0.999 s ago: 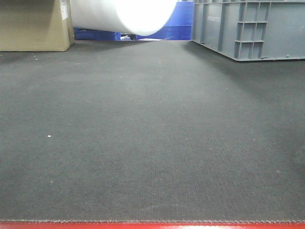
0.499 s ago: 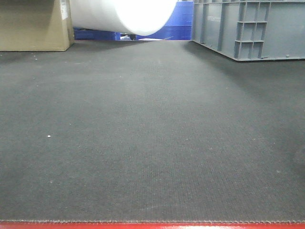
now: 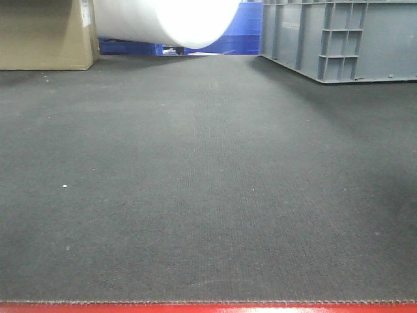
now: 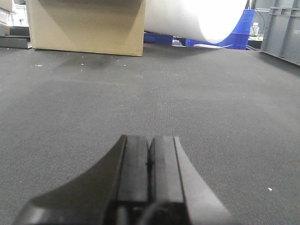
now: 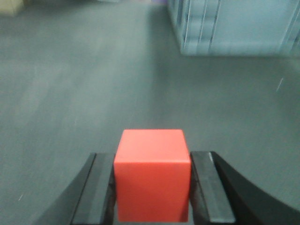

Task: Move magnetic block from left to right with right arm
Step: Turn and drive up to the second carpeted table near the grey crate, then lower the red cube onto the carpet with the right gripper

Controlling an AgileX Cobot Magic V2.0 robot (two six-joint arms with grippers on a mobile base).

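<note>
While the right tool (image 5: 152, 187) clamps the smooth, matte red block (image 5: 152, 176) between its two black fingers (image 5: 96, 187), sharp edges showing, the left tool (image 4: 150, 161) sits pressed closed on nothing. Ahead lies the tabletop (image 3: 208, 182) — a dark, finely ribbed mat, broad and bare. Far back stand a cardboard box (image 3: 42, 36), a white roll (image 3: 169, 19) and a ribbed grey crate (image 3: 339, 39).

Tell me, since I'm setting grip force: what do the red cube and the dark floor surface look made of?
The magnetic block looks like smooth matte plastic: even red, crisp edges, no gloss. The mat looks like textured rubber or woven matting, judging by its fine ribbed grain.
</note>
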